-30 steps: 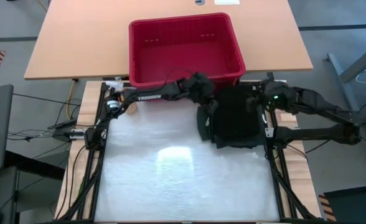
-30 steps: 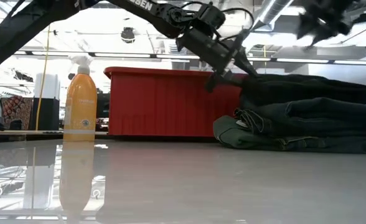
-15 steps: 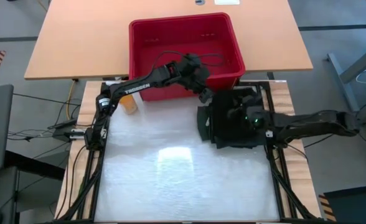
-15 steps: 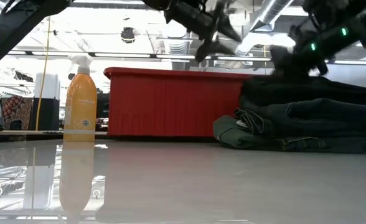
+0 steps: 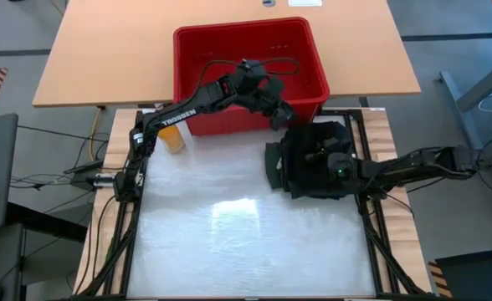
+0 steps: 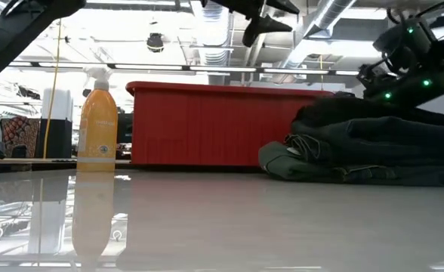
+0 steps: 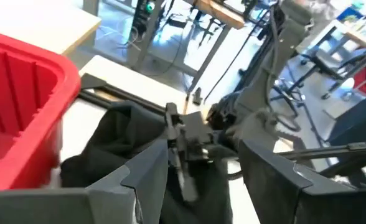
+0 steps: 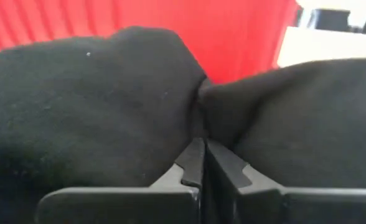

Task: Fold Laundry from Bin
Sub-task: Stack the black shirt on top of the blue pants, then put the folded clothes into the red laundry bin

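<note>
the laundry [image 5: 315,160] lay stacked on the table [image 5: 229,242] just before the bin [image 5: 246,67]. my right gripper [image 5: 334,164] pinched its black top fold, fingers clenched; my left gripper [image 5: 281,115] hovered parted above the bin's near rim.

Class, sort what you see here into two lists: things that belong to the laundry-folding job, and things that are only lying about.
Part of the job:
- stack of dark garments
- red bin
- right hand, pinching the top garment's cloth
- left hand, open above the bin's near rim

Just lying about:
- orange spray bottle
- wooden table behind the bin
</note>
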### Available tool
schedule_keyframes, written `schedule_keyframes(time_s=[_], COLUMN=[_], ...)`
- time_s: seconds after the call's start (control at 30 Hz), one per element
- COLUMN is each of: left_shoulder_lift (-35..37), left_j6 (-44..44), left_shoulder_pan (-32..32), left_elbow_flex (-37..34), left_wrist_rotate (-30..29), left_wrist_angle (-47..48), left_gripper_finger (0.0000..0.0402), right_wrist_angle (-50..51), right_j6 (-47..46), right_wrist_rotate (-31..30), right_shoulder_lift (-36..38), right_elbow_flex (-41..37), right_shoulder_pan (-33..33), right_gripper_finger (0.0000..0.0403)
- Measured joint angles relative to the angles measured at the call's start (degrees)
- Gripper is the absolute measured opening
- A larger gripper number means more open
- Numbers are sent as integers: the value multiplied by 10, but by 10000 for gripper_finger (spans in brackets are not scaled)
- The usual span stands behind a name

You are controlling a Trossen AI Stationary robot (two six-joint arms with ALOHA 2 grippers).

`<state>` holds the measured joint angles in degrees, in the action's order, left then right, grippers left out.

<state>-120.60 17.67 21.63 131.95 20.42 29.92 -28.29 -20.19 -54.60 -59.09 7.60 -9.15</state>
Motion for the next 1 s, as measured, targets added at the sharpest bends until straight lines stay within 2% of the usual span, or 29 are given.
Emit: schedule_keyframes(time_s=[0.1, 0.2, 0.37, 0.47, 0.67, 0.77, 0.9, 1.0], left_shoulder_lift=[-1, 0, 14, 26, 27, 27, 27, 27], left_j6=[-6, -20, -69, -111, -164, -189, -210, -221], left_shoulder_pan=[6, 16, 29, 36, 55, 62, 64, 64], left_elbow_flex=[12, 25, 28, 29, 28, 28, 28, 28], left_wrist_rotate=[-2, 1, 0, -9, -15, -14, -13, -4], left_wrist_angle=[16, 37, 89, 111, 148, 162, 169, 179], left_gripper_finger=[185, 185, 185, 185, 185, 185, 185, 185], right_wrist_angle=[-58, -74, -23, 60, 261, 311, 331, 382], right_j6=[119, 205, 245, 200, -20, -97, -113, -108], right_wrist_rotate=[7, 10, 10, 9, 8, 7, 16, 33], right_shoulder_lift=[20, 55, 97, 101, 65, 55, 58, 67], right_elbow_flex=[21, 65, 126, 136, 135, 137, 145, 178], right_shoulder_pan=[1, 6, 37, 58, 79, 79, 64, 44], right_gripper_finger=[42, 45, 46, 47, 47, 47, 47, 48])
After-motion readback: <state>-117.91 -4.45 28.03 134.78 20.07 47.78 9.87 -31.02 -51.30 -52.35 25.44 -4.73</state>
